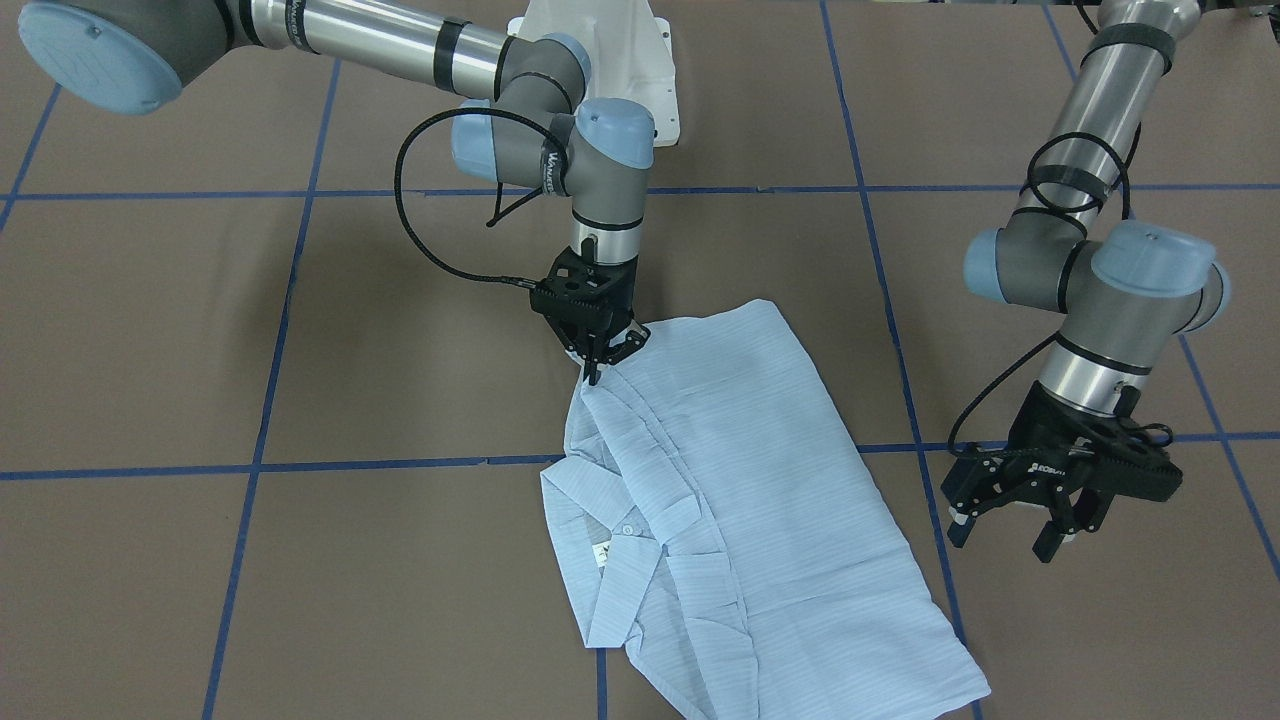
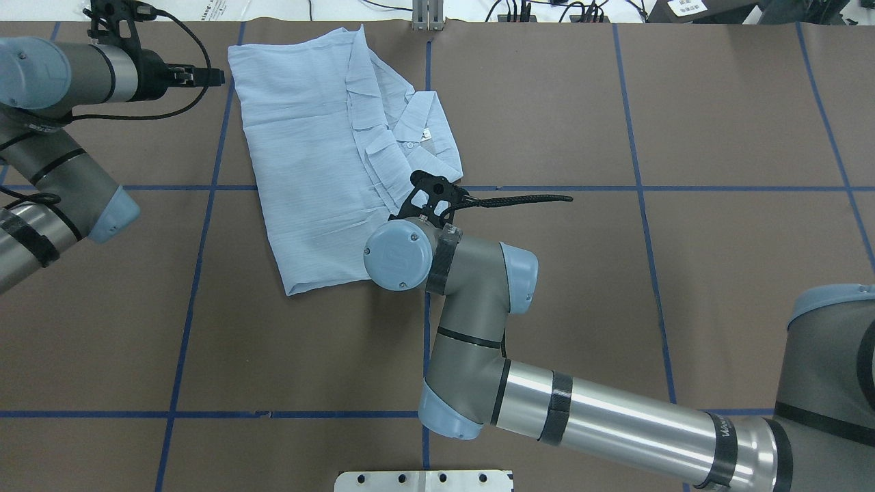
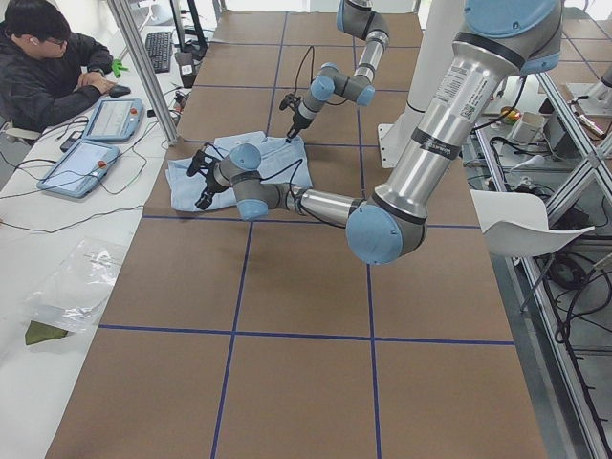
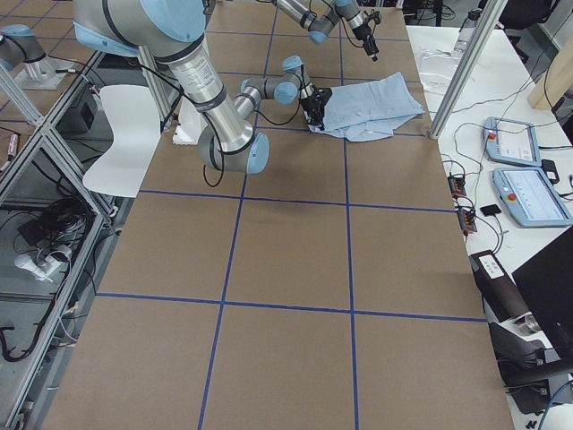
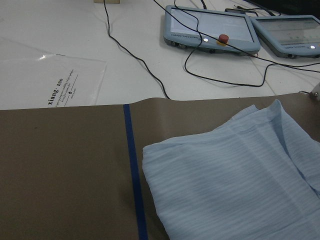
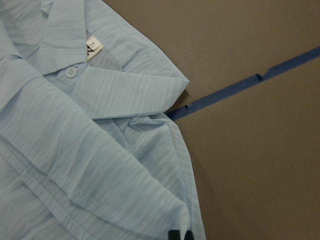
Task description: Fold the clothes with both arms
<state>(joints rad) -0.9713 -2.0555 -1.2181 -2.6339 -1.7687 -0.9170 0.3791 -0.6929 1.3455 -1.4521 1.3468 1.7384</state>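
The light blue striped shirt point(image 1: 730, 470) lies flat and partly folded on the brown counter point(image 1: 150, 350), towards the far edge from the robot. Its pointed collar point(image 1: 612, 560), with a small white label and one pale button showing, is on the side towards the right arm. A blue tape line point(image 1: 260, 466) runs under it.

The right arm reaches across from the robot's base. Its end effector point(image 1: 595, 375) points down at a slant, with the fingers pressed together on the shirt's edge a little way from the collar. There the fabric gathers into a small peak. In the right wrist view, the dark fingertips point(image 6: 179, 235) pinch a fold of cloth at the bottom of the picture.

The left end effector point(image 1: 1003, 535) hangs over bare counter beside the shirt's opposite long edge. It is near the cloth but apart from it, and its fingers are spread wide with nothing between them.

Beyond the counter's far edge, two teach pendants point(image 5: 210, 32) sit among cables on a white bench, where a person point(image 3: 48, 72) is seated.
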